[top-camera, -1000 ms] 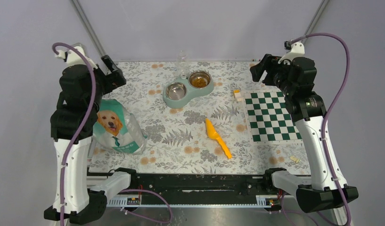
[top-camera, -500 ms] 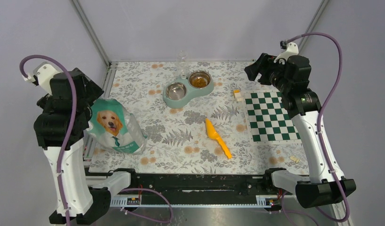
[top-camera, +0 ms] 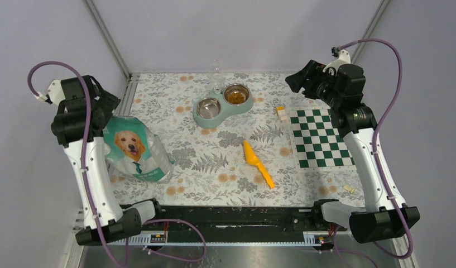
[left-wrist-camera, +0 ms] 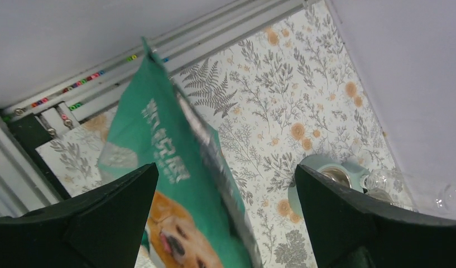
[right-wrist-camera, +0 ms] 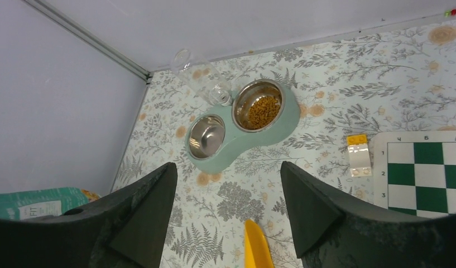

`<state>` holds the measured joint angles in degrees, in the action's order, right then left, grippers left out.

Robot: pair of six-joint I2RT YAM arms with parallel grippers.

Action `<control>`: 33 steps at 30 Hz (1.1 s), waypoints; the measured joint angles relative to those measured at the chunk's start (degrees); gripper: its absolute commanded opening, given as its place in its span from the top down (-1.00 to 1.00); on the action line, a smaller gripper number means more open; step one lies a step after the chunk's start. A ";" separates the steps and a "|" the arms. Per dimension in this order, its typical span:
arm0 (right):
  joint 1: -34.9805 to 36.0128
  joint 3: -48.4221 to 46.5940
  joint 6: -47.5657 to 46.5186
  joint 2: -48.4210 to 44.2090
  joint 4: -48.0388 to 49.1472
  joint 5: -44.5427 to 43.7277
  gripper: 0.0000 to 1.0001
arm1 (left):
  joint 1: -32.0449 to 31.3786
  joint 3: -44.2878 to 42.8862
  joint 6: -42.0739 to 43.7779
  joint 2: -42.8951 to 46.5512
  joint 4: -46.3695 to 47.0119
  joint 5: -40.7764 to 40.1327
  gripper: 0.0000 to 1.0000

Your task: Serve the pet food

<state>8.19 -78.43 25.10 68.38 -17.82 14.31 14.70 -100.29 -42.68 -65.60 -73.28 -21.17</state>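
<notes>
— Writing on the bag, could you read any of it?
— Hardly. White characters ran up its teal side, but they were blurred in the left wrist view and I couldn't make them out. A dog's face was printed below them. The right wrist view showed only a corner of the bag, with letters that looked like "FIT".
— Anything else lettered?
— The chessboard had 1, 2 and 3 down one edge. The marks along its top edge were too small for me to be sure of.
— And the kibble?
— It was a brown heap in the right-hand bowl of the pale green feeder. The other bowl showed shiny steel.
— The grippers?
— The left gripper was raised at the left edge, looking down on the bag, its fingers spread wide with nothing between them. The right gripper was up near the far right corner, fingers well apart too, holding nothing.
— What was hard to see?
— A clear bottle stood behind the feeder, nearly lost against the wall. The orange scoop lay on the flowered tablecloth, well apart from both grippers, and the right wrist view cut off all but its tip. A small yellow and white block sat just beside the chessboard's far corner. I couldn't tell what it was.
</notes>
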 measured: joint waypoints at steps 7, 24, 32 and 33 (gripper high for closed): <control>0.00 1.57 1.95 0.04 0.98 1.05 -0.51 | 3.76 5.31 -0.76 -2.32 5.73 7.56 0.08; 0.00 1.70 2.69 0.94 1.03 1.38 -0.41 | 2.75 10.58 0.39 -0.28 12.76 22.95 1.00; 0.79 1.70 3.30 1.38 1.03 1.38 -0.38 | -8.04 11.08 -1.99 3.78 10.64 22.56 1.00; 1.11 1.70 3.30 1.40 1.03 1.38 -0.38 | -9.31 11.15 -2.56 4.46 10.12 22.49 1.00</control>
<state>9.30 -76.73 28.40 69.78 -16.80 15.68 5.39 -89.14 -45.23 -61.14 -63.16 1.32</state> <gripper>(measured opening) 0.695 0.014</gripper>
